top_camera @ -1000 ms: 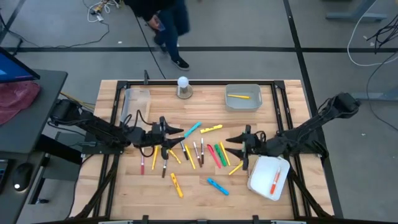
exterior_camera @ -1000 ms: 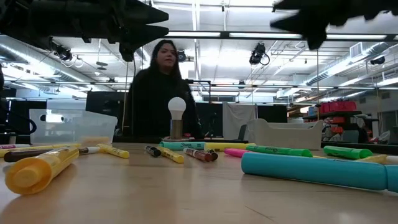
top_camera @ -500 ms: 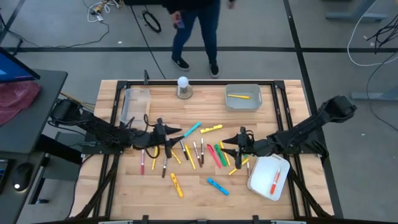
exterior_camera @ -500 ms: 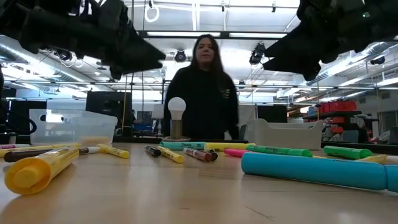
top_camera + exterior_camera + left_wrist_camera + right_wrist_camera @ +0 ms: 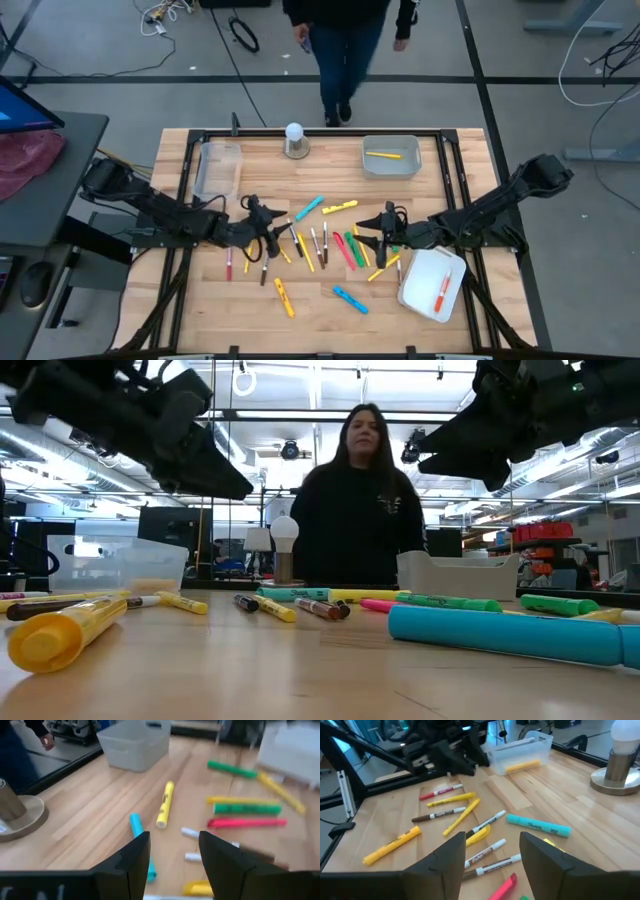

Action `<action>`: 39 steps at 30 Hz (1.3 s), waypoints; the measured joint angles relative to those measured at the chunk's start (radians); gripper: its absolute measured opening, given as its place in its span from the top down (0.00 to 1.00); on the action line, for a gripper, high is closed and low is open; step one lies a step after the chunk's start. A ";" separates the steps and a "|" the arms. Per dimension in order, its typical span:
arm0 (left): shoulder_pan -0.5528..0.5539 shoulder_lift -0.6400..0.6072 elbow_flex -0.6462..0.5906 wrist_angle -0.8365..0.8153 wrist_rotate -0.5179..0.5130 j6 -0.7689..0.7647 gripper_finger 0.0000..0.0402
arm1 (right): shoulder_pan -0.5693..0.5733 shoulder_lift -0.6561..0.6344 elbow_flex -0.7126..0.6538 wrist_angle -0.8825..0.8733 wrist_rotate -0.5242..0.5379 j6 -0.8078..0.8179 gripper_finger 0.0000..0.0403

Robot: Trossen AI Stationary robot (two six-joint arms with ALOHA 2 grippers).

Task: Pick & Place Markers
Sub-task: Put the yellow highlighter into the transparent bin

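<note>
Several markers point(image 5: 324, 243) in yellow, green, light blue, red and brown lie flat and scattered on the wooden table point(image 5: 330, 185) between my two arms. My left gripper point(image 5: 282, 224) hovers open over the left side of the spread, slanting down, with nothing between its fingers point(image 5: 172, 855); a light blue marker point(image 5: 137, 827) and a yellow one point(image 5: 164, 805) lie ahead of it. Over the right side, above green and red markers point(image 5: 350, 248), my right gripper point(image 5: 367, 236) also hangs open and holds nothing point(image 5: 492, 854). In the low view both grippers point(image 5: 215, 465) point(image 5: 450, 455) are well above the table.
A clear tray point(image 5: 220, 166) stands far left. A grey tray point(image 5: 391, 157) holding a yellow marker is far right, a white tray point(image 5: 432, 285) with an orange marker near right. A white bulb on a round base point(image 5: 294, 140) stands at the far edge. A person point(image 5: 350, 40) stands behind it.
Both grippers have come down toward the markers. My left gripper has tipped from about level to slanting downward. The fingers of both stay equally open. The person behind the table has walked toward the right.
</note>
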 joint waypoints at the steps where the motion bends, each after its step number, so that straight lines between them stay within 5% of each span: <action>1: -0.011 0.000 0.028 -0.062 -0.001 -0.001 0.56 | -0.002 0.000 0.000 0.000 0.000 0.004 0.53; 10: -0.136 0.000 0.227 -0.506 -0.001 -0.087 0.56 | -0.021 0.000 0.000 -0.006 0.000 0.010 0.53; 15: -0.176 0.000 0.279 -0.797 0.020 -0.338 0.56 | -0.022 0.000 0.000 -0.008 0.000 0.010 0.53; 20: -0.195 -0.001 0.266 -1.006 0.158 -0.640 0.56 | -0.022 0.000 0.000 -0.018 0.000 -0.003 0.53; 30: -0.240 -0.001 0.188 -1.046 0.358 -1.038 0.51 | -0.021 0.000 0.001 -0.021 0.000 -0.014 0.53; 39: -0.389 -0.002 0.159 -1.077 0.313 -1.230 0.32 | -0.021 0.000 0.001 -0.030 0.000 -0.028 0.53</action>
